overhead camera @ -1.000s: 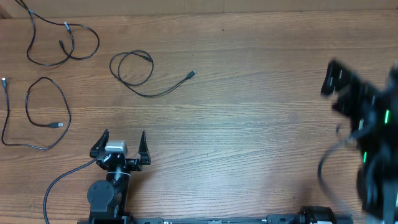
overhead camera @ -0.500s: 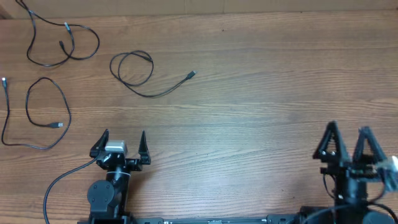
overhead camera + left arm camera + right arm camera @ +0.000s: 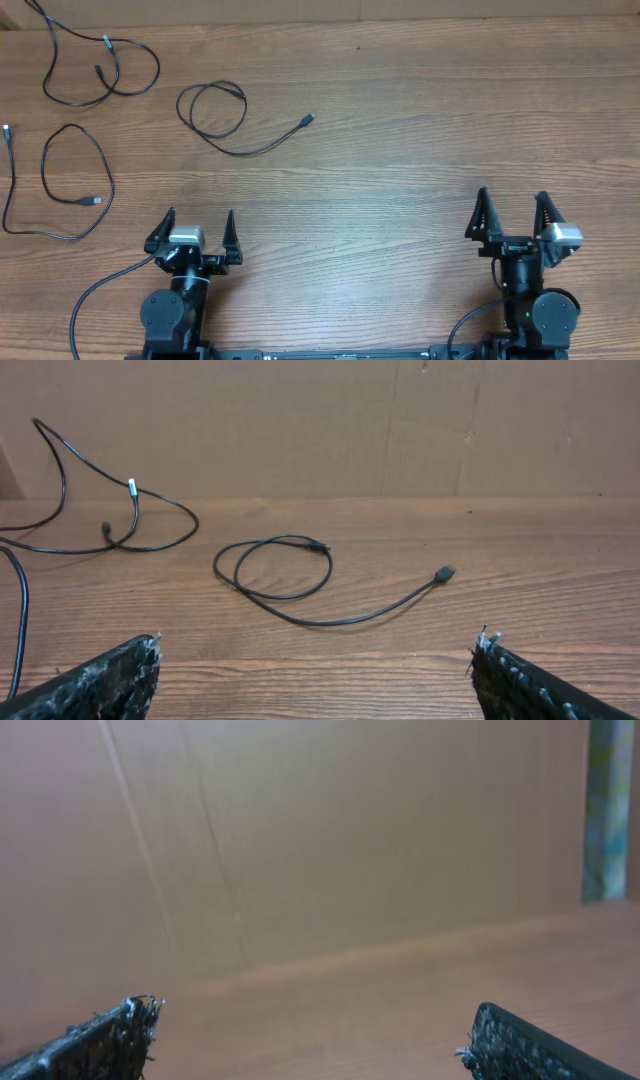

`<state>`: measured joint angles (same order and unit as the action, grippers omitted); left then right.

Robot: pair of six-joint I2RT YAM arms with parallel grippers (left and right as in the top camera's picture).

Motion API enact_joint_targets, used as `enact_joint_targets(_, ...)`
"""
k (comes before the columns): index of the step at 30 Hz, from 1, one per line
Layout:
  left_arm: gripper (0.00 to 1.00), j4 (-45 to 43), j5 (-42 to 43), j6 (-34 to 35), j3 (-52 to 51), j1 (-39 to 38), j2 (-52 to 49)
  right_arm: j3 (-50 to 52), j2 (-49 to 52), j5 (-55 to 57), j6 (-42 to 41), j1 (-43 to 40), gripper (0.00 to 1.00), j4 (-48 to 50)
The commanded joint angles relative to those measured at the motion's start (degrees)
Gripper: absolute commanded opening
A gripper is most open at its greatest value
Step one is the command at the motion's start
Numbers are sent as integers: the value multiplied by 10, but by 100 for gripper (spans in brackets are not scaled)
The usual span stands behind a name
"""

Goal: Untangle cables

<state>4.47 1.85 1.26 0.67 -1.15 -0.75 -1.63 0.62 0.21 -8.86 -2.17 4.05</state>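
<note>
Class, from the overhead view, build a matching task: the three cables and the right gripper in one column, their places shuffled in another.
1 cable with long tail
2 cable leaving the top edge
3 cable with big oval loop
4 right gripper

a near right
b far left corner
c left edge, nearer
d rightmost of the cables

Pairs: 1-d, 2-b, 3-c, 4-a

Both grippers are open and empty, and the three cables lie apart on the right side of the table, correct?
Wrong side: the overhead view shows the three cables lying apart on the left side of the table, beyond the left gripper. It and the right gripper are open and empty.
</note>
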Motion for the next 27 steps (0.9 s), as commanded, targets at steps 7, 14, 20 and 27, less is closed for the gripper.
enact_joint_targets(7, 99, 0, -3, -9, -4, -3, 5, 12, -5, -7, 138, 7, 100, -88)
enact_joint_targets(14, 99, 0, -3, -9, -4, -3, 5, 12, -5, -13, 197, 8, 100, -89)
enact_joint_targets(20, 100, 0, -3, -9, -4, -3, 5, 12, -5, -12, 187, 14, 100, -89)
enact_joint_targets(27, 100, 0, -3, -9, -4, -3, 5, 12, -5, -11, 157, 14, 100, -89)
